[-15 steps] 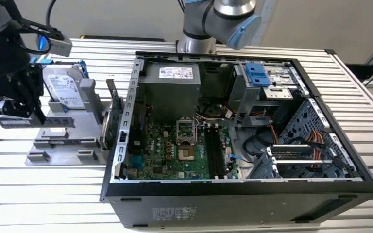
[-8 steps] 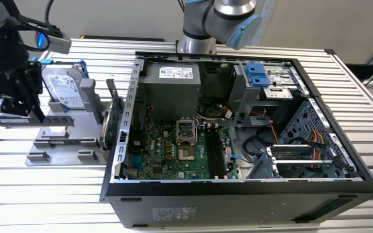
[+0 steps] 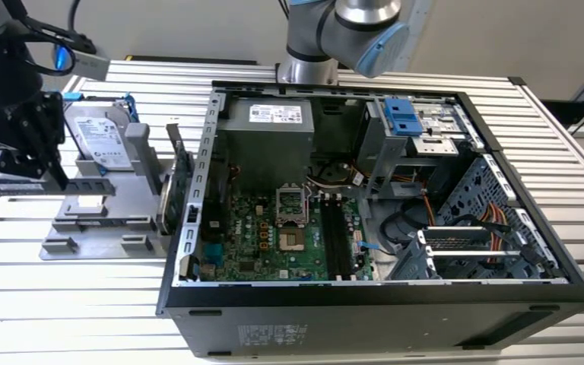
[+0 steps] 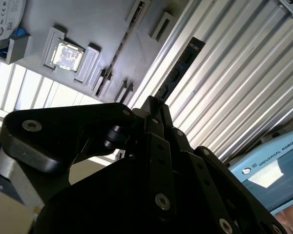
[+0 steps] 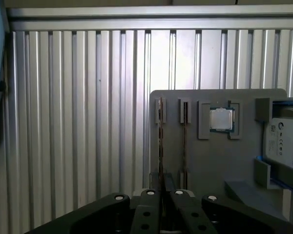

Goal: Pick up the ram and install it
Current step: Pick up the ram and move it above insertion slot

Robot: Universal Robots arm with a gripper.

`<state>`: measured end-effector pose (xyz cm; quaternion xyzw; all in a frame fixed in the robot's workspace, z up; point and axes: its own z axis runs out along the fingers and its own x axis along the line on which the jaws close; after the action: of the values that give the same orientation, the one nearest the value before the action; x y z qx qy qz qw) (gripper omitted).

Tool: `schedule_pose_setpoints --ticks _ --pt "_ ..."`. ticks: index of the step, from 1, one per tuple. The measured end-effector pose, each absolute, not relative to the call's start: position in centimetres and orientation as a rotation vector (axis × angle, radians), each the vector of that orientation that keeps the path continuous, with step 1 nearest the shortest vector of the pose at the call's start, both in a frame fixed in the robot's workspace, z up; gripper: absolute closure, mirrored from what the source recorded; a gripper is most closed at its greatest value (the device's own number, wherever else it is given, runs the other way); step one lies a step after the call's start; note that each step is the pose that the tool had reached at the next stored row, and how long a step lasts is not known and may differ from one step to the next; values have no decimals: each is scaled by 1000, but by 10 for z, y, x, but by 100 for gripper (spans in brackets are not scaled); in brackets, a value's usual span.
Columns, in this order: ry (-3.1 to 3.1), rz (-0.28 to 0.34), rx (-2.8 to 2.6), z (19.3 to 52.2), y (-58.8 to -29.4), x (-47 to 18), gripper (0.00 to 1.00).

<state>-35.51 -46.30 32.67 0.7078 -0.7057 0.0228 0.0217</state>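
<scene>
Gripper (image 5: pixel 161 181) is pinching narrow on the middle of the ram (image 5: pixel 160 141), with the fingers drawn close together and the thin board sitting edge-on between them in both wrist views. Ram is lying level across the fingertips, sticking out on both sides. In the second wrist view it is reading as a dark strip against the ribbed table (image 4: pixel 244 73), just beside the edge of the grey tray (image 4: pixel 97 24). In the first wrist view it is lining up with the tray's outermost slot, and I cannot tell whether its far end is clear of that slot. A second stick (image 5: pixel 184 131) is standing in the neighbouring slot, between the held ram and a processor chip (image 5: pixel 220 119) that is resting in a square pocket. In the exterior view the gripper is hanging at nine o'clock from the open computer case (image 3: pixel 373 312), over the tray's nine o'clock edge. Hard drive (image 3: pixel 99 137) with blue handles is lying at the tray's twelve o'clock end. Expansion card (image 3: pixel 176 190) is standing upright at the tray's three o'clock edge, just beside the case wall. Motherboard (image 3: pixel 261 243) is facing up inside the case, and its black slots (image 3: pixel 338 243) are running twelve-to-six along its three o'clock side, well apart from the ram. Arm base (image 3: pixel 353 30) is standing at twelve o'clock from the case.
</scene>
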Motion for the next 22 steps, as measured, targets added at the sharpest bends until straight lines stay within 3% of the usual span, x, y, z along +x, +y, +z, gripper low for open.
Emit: schedule_pose_setpoints --ticks 22 --pt "-2187 71 2193 345 -463 -355 100"
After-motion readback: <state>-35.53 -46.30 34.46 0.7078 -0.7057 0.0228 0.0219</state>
